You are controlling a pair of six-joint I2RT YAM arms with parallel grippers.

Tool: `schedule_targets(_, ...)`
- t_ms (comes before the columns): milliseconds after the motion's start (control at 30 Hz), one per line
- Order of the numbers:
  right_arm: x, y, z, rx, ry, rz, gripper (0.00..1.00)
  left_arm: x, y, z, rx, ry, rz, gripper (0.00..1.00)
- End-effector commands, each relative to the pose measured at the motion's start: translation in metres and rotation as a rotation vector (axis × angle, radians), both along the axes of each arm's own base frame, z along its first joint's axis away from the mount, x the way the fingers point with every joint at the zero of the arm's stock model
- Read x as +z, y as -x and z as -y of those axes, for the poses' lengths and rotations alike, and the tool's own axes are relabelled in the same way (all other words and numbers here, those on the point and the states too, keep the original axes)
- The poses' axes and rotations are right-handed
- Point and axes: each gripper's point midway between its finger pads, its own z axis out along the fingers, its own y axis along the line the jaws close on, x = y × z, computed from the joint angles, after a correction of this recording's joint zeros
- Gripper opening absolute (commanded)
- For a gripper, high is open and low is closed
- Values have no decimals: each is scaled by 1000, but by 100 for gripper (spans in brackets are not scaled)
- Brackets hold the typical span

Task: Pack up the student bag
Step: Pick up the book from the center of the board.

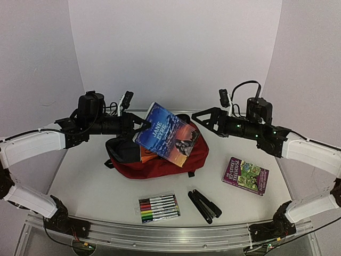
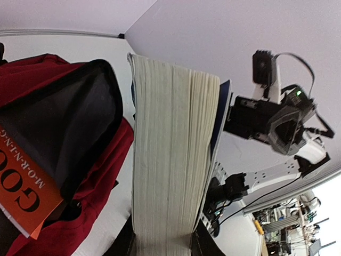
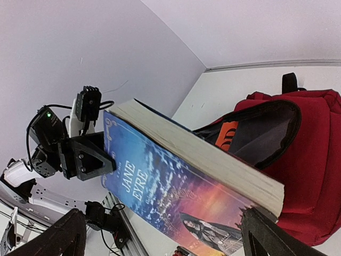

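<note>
The dark red student bag [image 1: 170,160] lies in the middle of the table with its main pocket open to the left. An orange book [image 1: 147,155] sticks out of the opening. My left gripper [image 1: 137,128] is shut on the left edge of a thick blue "Jane Eyre" book [image 1: 169,134] and holds it tilted above the bag. In the left wrist view the book's page edges [image 2: 170,160] run up from my gripper [image 2: 162,242], beside the bag's opening [image 2: 80,122]. My right gripper [image 1: 205,120] is open by the book's right corner. In the right wrist view [image 3: 170,237] the book [image 3: 176,192] lies across it.
A purple paperback [image 1: 245,175] lies at the right. A clear pack of coloured markers [image 1: 159,207] and a black folded tool [image 1: 204,206] lie near the front edge. A metal rail [image 1: 170,234] runs along the table's front. White walls close in the back and sides.
</note>
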Motion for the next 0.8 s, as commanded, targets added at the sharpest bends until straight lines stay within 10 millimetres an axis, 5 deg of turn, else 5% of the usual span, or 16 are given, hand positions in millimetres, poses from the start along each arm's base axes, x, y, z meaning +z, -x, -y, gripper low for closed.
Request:
schedule_targets(0,22,7,-2,21,-145,47,98,124,11,-9,-35,368,231,0)
schedule_targets(300,-11,2,-3,-2,-206,-15,98,151,21,-19,-79,469,237,0)
schedule_targets(500,-2,3,-21,96,-244,19,98,159,35,-18,-163,516,219,0)
schedule_targets(633,16,6,-31,168,-284,54,85,158,43,-20,-193,529,220,0)
schedule_targets(767,41,18,-31,238,-384,86,55,151,43,-19,-192,507,195,0)
